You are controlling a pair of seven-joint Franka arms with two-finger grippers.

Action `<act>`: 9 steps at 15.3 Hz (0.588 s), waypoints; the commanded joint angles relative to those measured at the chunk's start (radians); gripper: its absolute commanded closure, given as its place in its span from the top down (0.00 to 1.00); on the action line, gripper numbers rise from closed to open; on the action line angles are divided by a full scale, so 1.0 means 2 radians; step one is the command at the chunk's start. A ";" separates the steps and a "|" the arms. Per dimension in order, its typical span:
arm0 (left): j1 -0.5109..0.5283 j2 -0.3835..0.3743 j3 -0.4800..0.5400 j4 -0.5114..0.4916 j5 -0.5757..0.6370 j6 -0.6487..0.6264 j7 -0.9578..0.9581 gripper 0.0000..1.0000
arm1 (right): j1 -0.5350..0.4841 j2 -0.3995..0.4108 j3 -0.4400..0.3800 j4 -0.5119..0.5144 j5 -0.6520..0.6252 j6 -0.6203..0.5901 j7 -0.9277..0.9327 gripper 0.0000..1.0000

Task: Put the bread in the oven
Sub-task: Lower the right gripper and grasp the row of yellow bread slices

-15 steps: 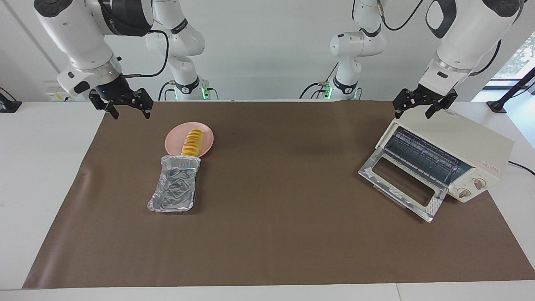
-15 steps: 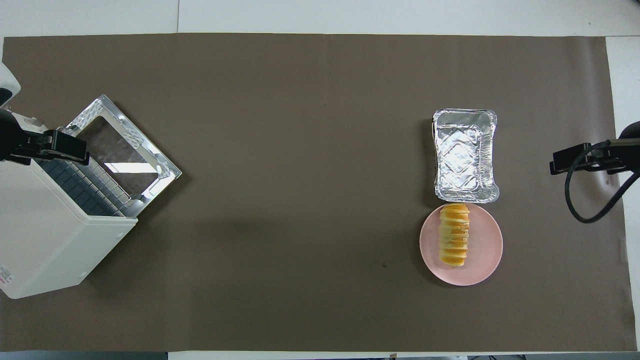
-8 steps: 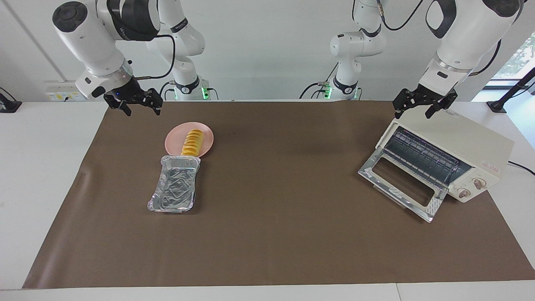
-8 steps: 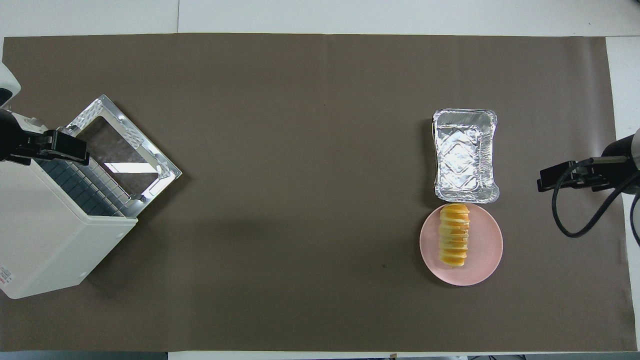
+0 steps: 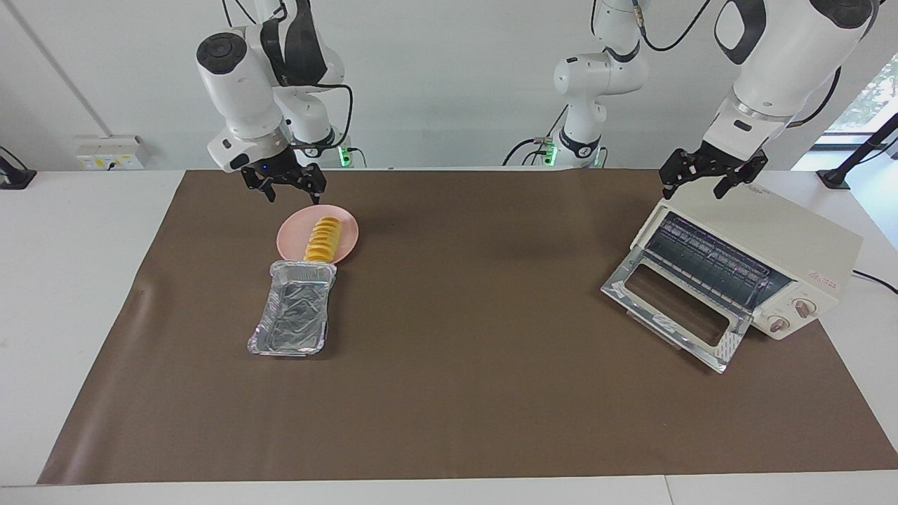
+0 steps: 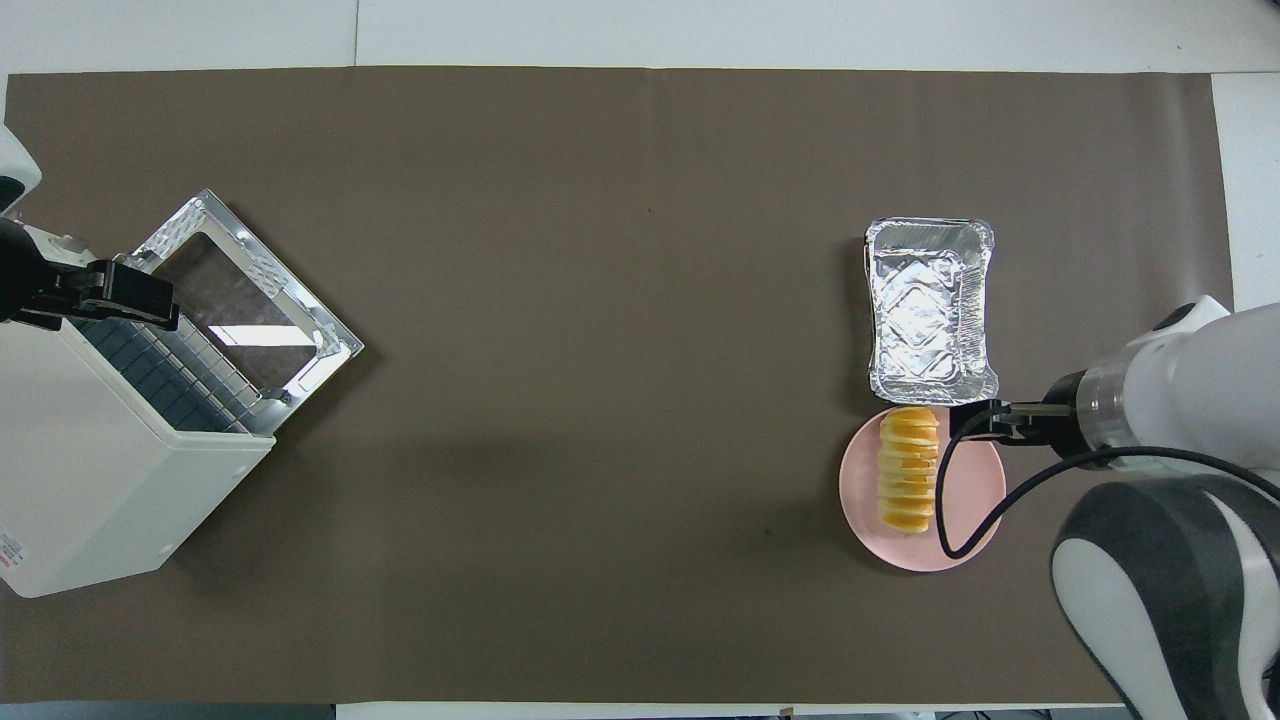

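Note:
The bread (image 5: 323, 240) is a ridged golden-yellow loaf lying on a round pink plate (image 5: 291, 235); it also shows in the overhead view (image 6: 908, 470). My right gripper (image 5: 290, 193) hangs open and empty in the air over the plate's rim (image 6: 870, 490), beside the bread and clear of it; it also shows in the overhead view (image 6: 975, 420). The cream-white oven (image 5: 772, 238) stands at the left arm's end of the table with its glass door (image 5: 670, 305) dropped open and its wire rack showing. My left gripper (image 5: 694, 186) waits open over the oven's top front edge.
A crinkled silver foil tray (image 5: 293, 312) lies empty against the plate, farther from the robots. A brown mat (image 5: 477, 365) covers the table. The oven's two knobs (image 5: 791, 314) face away from the robots. The right arm's cable (image 6: 960, 510) hangs over the plate.
My right arm has swung in from the right arm's end of the table and its gripper now hangs over the plate's rim. The left arm, the bread and the oven have not moved.

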 commanded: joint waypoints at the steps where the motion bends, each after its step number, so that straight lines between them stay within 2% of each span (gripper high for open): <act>1: 0.003 -0.009 0.000 -0.008 -0.005 0.004 0.007 1.00 | -0.003 -0.019 -0.001 -0.075 0.005 0.068 0.014 1.00; 4: 0.003 -0.009 0.000 -0.008 -0.005 0.004 0.007 1.00 | -0.005 -0.003 -0.001 -0.129 0.005 0.154 0.018 1.00; 9: 0.003 -0.009 0.000 -0.008 -0.005 0.004 0.007 1.00 | -0.004 0.049 -0.001 -0.161 0.006 0.245 0.043 0.99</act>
